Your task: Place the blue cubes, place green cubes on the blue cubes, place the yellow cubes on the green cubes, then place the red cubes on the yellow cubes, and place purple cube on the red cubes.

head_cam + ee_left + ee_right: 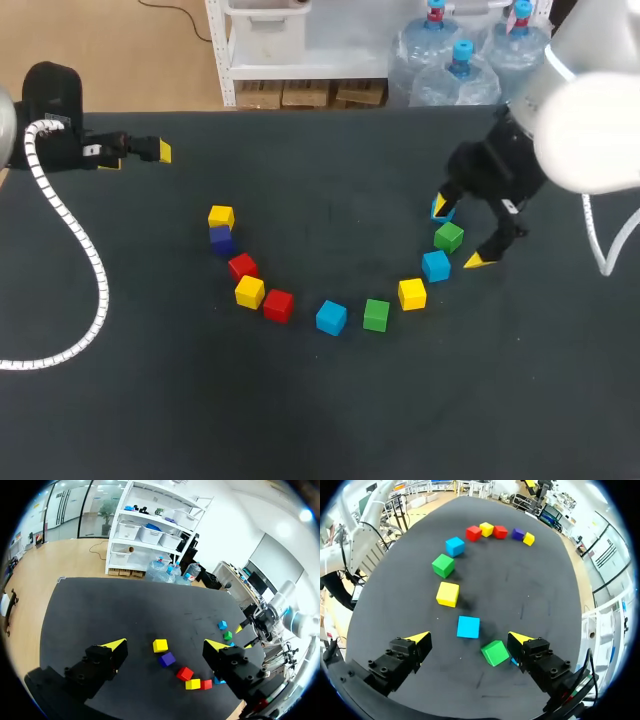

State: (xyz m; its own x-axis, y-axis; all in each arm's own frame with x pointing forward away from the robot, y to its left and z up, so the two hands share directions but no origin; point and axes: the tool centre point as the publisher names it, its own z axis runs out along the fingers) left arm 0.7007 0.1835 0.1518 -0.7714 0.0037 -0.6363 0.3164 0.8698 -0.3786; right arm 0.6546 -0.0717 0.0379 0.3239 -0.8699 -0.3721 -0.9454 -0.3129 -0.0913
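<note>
While nothing is stacked yet, the black cloth-covered worktop (pixel 330 420) is carrying every small coloured cube singly, in an arc running from left of middle toward the right edge. Left gripper (pixel 165 643) is hanging by the far left corner, fingers apart, empty. Right gripper (pixel 460 233) is hovering over the arc's right end, fingers spread, gripping nothing, straddling a small green cube (pixel 449 237). One light blue cube (pixel 436 265) is lying just beside it. A second blue cube (pixel 436 211) is sitting half hidden behind a finger. My read: the whole build is still pending, blue bases first.
</note>
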